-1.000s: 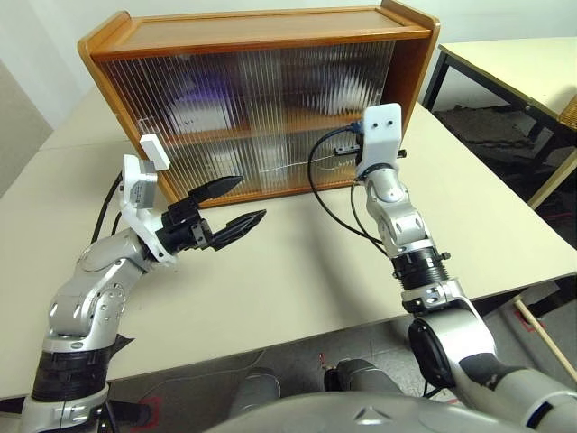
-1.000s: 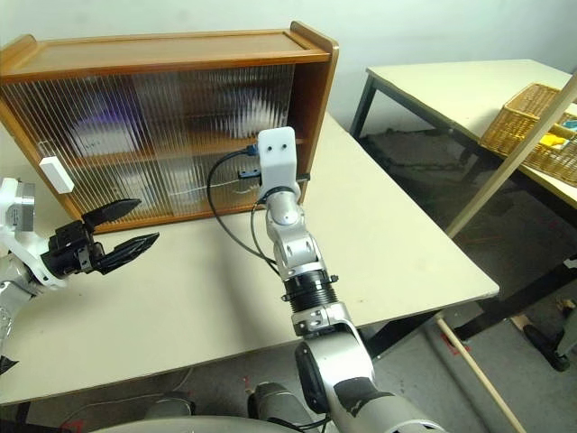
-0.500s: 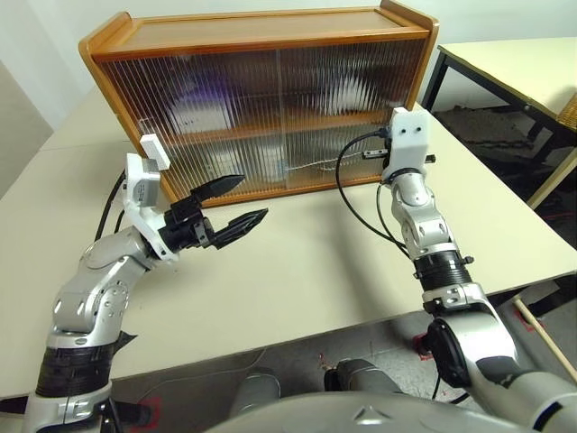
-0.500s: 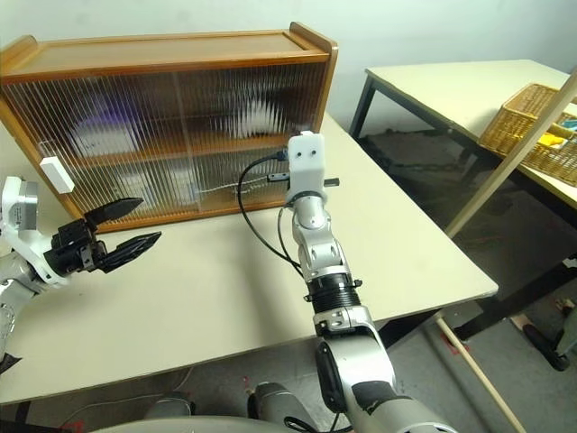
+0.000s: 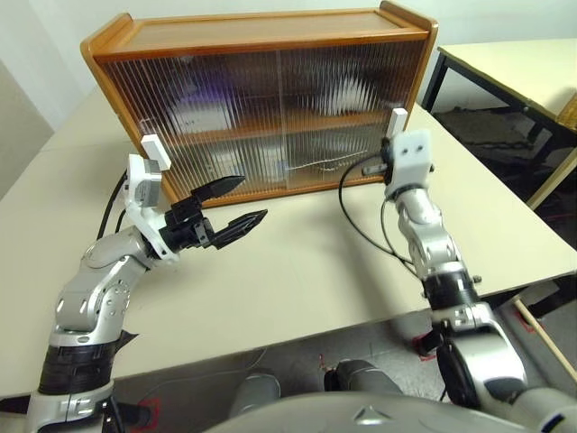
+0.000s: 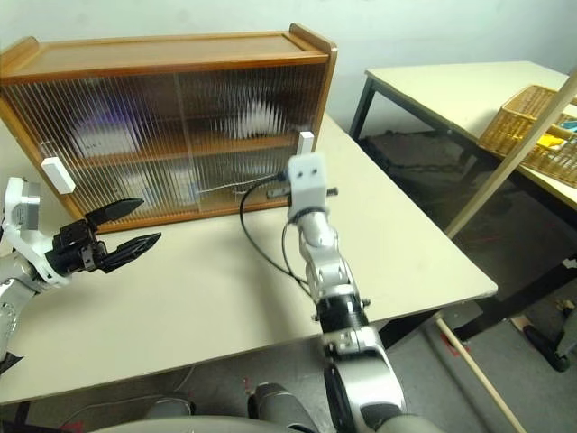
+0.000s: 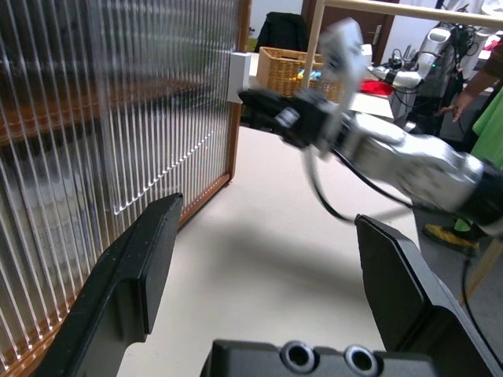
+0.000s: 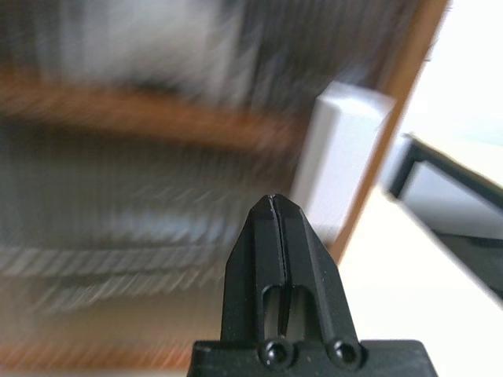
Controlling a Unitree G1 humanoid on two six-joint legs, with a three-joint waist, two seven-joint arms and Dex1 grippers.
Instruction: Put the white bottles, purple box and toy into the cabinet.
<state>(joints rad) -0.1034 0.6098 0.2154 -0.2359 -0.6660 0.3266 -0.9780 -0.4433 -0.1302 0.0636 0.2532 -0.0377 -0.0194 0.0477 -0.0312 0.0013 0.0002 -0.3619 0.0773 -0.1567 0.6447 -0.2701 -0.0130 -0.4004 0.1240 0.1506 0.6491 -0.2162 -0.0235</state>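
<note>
The brown cabinet [image 5: 261, 41] stands at the back of the table with both ribbed doors slid shut. Through the doors only a purple patch [image 5: 212, 90] and pale white patches [image 6: 255, 117] show. The white bottles, purple box and toy are otherwise hidden behind them. My right gripper [image 8: 271, 206] is shut and empty. It sits just in front of the right door's white handle [image 6: 306, 142], apart from it. My left gripper [image 5: 251, 198] hangs open and empty over the table, in front of the left door and near its white handle [image 5: 153, 149].
The cream table [image 5: 315, 262] has bare room in front of the cabinet, and its edge runs close on the right. Beyond the edge stand a second table [image 6: 451, 86], a wicker basket [image 6: 532, 126] and a slanting wooden pole [image 6: 505, 162]. A person in green [image 7: 487, 126] is far off.
The right door slid to the right until shut. My right gripper then drew back, sank and moved right, clear of the handle. The left arm has kept still.
</note>
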